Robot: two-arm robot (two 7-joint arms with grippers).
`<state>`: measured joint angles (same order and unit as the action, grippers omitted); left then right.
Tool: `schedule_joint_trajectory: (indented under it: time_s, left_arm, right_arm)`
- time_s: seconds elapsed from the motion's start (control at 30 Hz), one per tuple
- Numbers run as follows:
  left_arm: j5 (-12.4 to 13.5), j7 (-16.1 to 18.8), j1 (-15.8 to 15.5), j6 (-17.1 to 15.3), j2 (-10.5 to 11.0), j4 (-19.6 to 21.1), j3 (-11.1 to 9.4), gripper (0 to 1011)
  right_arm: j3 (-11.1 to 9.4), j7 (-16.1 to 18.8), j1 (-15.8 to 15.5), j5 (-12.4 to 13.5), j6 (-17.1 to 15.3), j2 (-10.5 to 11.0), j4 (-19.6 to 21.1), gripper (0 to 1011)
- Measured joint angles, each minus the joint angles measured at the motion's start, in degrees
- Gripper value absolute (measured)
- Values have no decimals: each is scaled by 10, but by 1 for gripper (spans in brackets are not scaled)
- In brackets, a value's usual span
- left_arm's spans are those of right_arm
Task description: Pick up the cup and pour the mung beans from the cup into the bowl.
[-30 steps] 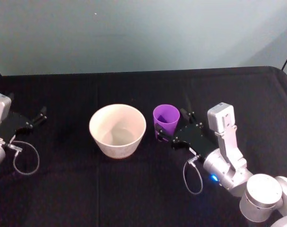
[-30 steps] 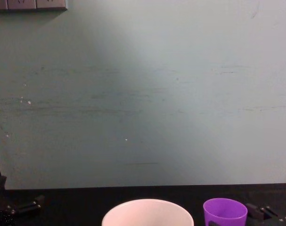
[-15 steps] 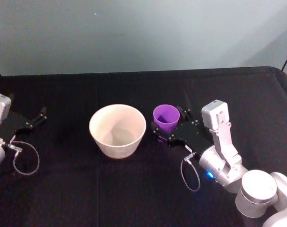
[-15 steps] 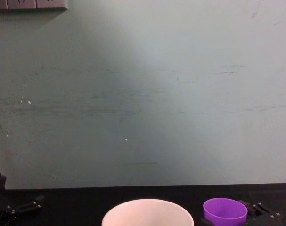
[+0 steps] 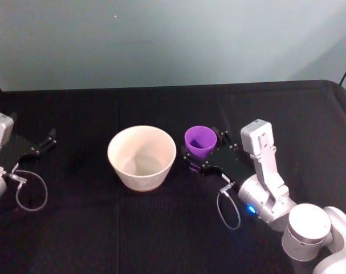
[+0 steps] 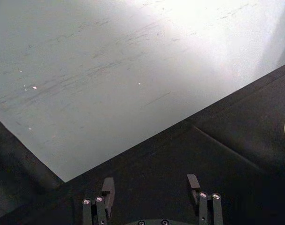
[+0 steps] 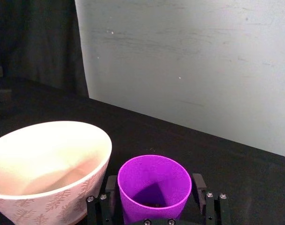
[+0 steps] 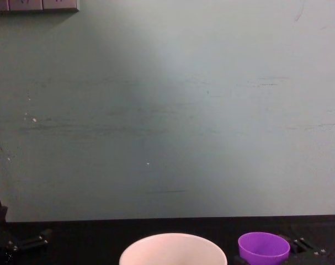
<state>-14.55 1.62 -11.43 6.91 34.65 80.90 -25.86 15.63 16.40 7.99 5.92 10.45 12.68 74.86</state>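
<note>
The cup (image 5: 200,141) is standing upright on the black table (image 5: 161,228), just right of the bowl (image 5: 139,171) & apart from it. The right gripper (image 5: 205,149) is reaching in from the near right w/ its fingers spread wide, one sitting on each side of the cup, just beside its walls. In the right wrist view the cup (image 7: 154,187) is sitting btw the two fingers (image 7: 199,185); the gap there is too thin to tell if they are touching it. A few dark specks (image 7: 154,205) are lying at the cup's bottom, too small to make out. The bowl (image 7: 43,197) is showing a faint leaf pattern on its outer wall. In the chest view the bowl (image 8: 173,245) & cup (image 8: 264,247) are peeking up at the bottom edge, side by side. The left gripper (image 5: 44,142) is resting at the far left of the table, well apart from both, its fingers (image 6: 107,186) likewise spread
</note>
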Motion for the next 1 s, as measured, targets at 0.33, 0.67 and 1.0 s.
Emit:
schedule_joint_trajectory:
  time_s: [0.33,0.67,1.0]
  left_arm:
    - [0,0,0,0,0,0,0,1000]
    - [0,0,0,0,0,0,0,1000]
    - [0,0,0,0,0,0,0,1000]
  right_arm:
    - [1,0,0,0,0,1,1,1002]
    - [1,0,-1,0,0,1,2,804]
    - [1,0,-1,1,0,2,2,752]
